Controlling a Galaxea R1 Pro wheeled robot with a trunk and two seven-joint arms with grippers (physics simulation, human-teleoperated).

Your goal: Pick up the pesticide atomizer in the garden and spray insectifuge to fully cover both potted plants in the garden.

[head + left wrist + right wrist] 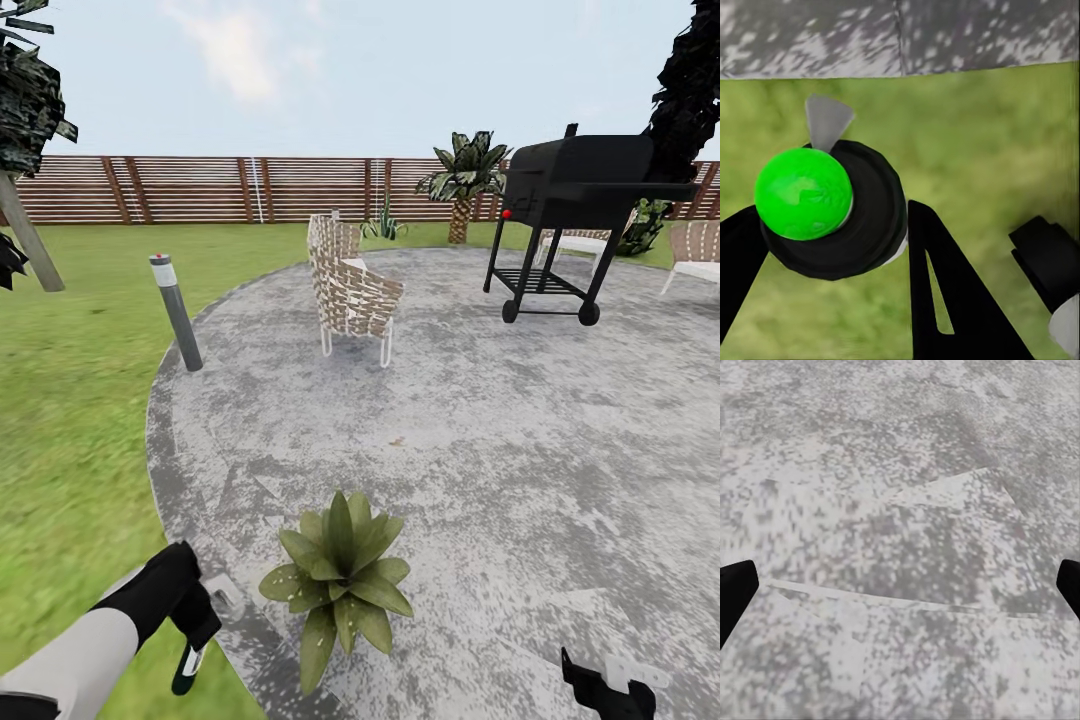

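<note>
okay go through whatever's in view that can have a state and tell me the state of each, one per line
Left end effector: shut on the spray bottle.
Right end effector: open, nothing between its fingers, over the paving.
Spray bottle: held, off the ground.
Potted plant: upright on the patio edge.
Grill: lid shut.
Chair: upright, unoccupied.

The left arm (75, 650) has a smooth light-grey forearm ending in a black wrist. Both grippers have matte black, angular fingers (945, 300). One finger has a slim triangular cutout.
</note>
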